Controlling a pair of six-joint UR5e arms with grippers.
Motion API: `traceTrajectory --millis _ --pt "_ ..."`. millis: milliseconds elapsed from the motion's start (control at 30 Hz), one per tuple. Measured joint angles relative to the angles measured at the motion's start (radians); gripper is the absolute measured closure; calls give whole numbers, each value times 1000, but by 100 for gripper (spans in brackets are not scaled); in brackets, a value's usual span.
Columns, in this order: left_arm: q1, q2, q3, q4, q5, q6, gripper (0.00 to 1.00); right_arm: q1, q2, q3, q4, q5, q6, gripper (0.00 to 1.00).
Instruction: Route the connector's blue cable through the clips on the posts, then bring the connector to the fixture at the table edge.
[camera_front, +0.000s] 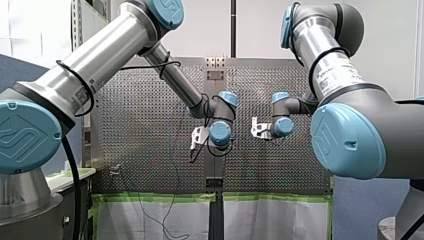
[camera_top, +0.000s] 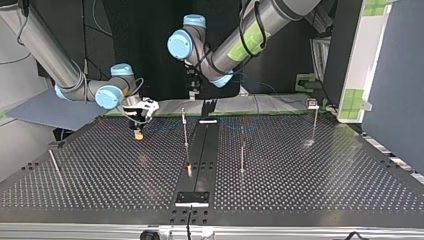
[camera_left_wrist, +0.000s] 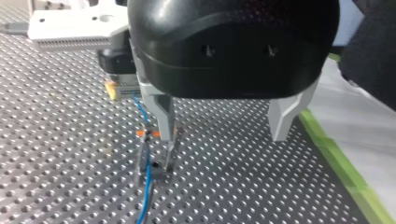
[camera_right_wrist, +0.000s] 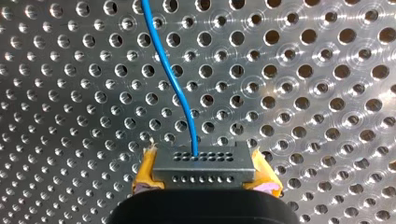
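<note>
In the right wrist view my right gripper (camera_right_wrist: 204, 183) is shut on the grey connector (camera_right_wrist: 201, 164), its yellow pads (camera_right_wrist: 144, 175) pressing both ends. The blue cable (camera_right_wrist: 173, 79) leaves the connector and runs off over the perforated table. In the left wrist view my left gripper (camera_left_wrist: 223, 137) is open, and one finger (camera_left_wrist: 161, 109) is right beside a post's orange clip (camera_left_wrist: 148, 134), where the blue cable (camera_left_wrist: 147, 179) passes. Beyond it the right gripper holds the connector (camera_left_wrist: 122, 88). In the top view my right gripper (camera_top: 137, 120) hovers low at the far left.
Thin posts stand on the table: one (camera_top: 185, 131) by the centre rail, one (camera_top: 242, 152) to its right, one (camera_top: 315, 122) far right, and a leaning one (camera_top: 54, 162) at the left. A fixture plate (camera_top: 192, 198) sits at the near edge. Green tape (camera_left_wrist: 343, 170) borders the table.
</note>
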Motion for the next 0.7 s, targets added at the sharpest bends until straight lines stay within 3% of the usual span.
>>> traceTrajectory --millis 233,700 --pt "7 0 0 55 34 -38 0 3 0 0 0 0 0 100" --pt "11 0 1 102 38 -43 0 6 0 -1 -5 0 0 100"
